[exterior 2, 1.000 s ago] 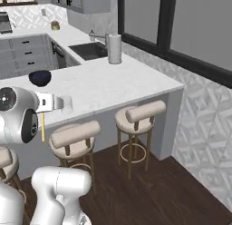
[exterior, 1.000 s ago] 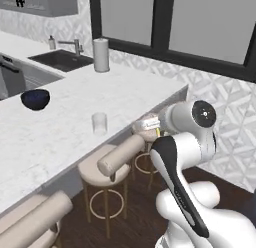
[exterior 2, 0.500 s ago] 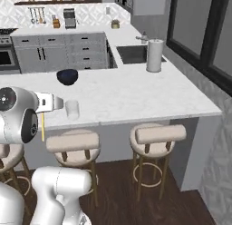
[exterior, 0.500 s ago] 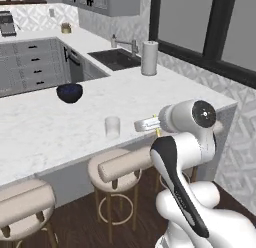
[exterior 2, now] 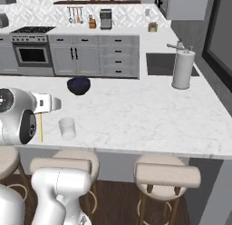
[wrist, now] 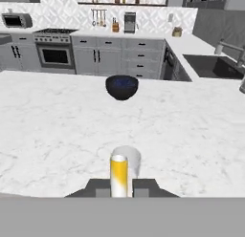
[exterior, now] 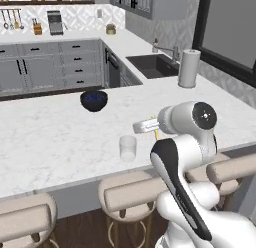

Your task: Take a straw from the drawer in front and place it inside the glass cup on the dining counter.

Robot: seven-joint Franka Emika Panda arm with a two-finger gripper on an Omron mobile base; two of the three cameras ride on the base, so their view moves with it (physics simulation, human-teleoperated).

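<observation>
**Straw held at the dining counter: handling notes and container contents**

While the gripper (wrist: 119, 188) hangs at the stool side of the dining counter (exterior: 50, 142), its jaws are pressed nearly together and pinch the straw (wrist: 118, 175) between the two dark tips. From the right base camera the straw (exterior 2: 41, 127) hangs as a thin yellow stick, close to upright, below the hand.

Handling. By its look the straw is very light and stiff along its length, with a smooth, probably slippery wall. A hard squeeze would likely flatten it; a slack one could let it swivel or slide. The present hold is near the upper end, which leaves the lower length free to enter a vessel. That free end can swing when the arm moves sharply, so slow travel is advisable.

Containers.
- Glass cup (exterior: 128, 148): stands upright on the marble close to the counter's near edge, just ahead of the gripper in the hand camera. It is see-through, and nothing can be made out inside it. It looks light and could tip if the straw strikes its rim sideways.
- Dark blue bowl (exterior: 94, 100): sits farther in on the same counter, well apart from the cup. Its contents cannot be told.
</observation>
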